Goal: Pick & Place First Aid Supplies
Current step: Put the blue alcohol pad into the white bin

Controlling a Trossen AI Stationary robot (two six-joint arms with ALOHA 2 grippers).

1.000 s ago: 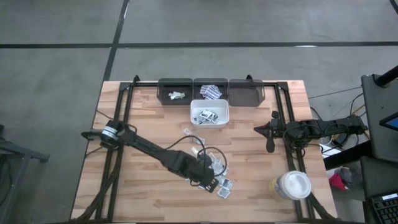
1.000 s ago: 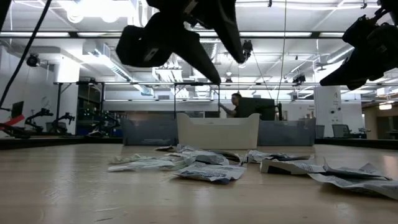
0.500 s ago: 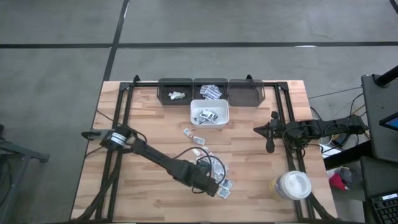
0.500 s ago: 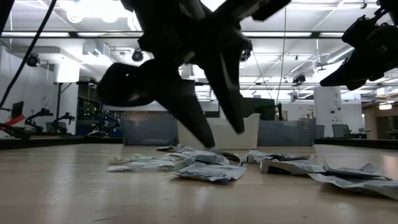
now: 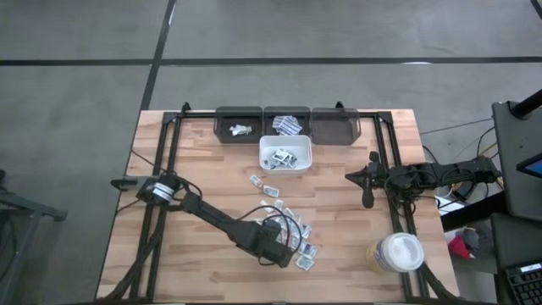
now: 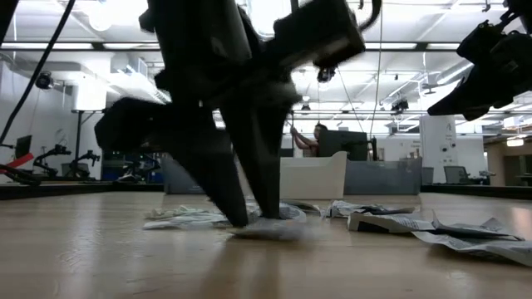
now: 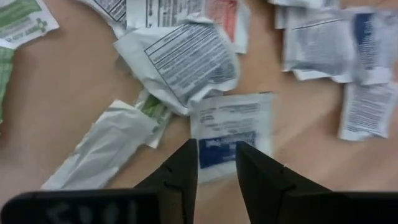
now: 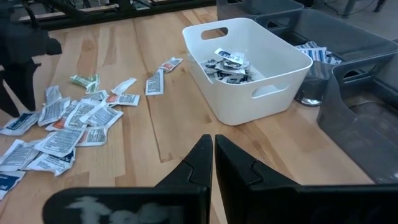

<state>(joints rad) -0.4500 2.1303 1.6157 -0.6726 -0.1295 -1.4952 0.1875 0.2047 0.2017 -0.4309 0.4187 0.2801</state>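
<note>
Several small white first aid sachets lie loose on the wooden table, near its front middle; they also show in the right wrist view. My left gripper points steeply down at this pile, fingers a little apart. Their tips are down at a white sachet with a blue band. My right gripper hangs shut above the table's right side, holding nothing. A white bin with sachets in it stands behind the pile. My left gripper comes from above, slanting down, with one fingertip at each side of the blue-banded sachet's near edge. In the low view the tips reach down to the sachet, which lies flat on the table. Whether they pinch it, I cannot tell.
Three dark bins stand in a row at the far edge; the left and middle ones hold some sachets. A white round lidded tub sits at the near right. Other sachets crowd around the left fingers. Bare wood lies to the left.
My left gripper has come down from well above the pile until its fingertips reach the sachets on the table. It has rolled about its own axis on the way, and its fingers have drawn somewhat closer together.
</note>
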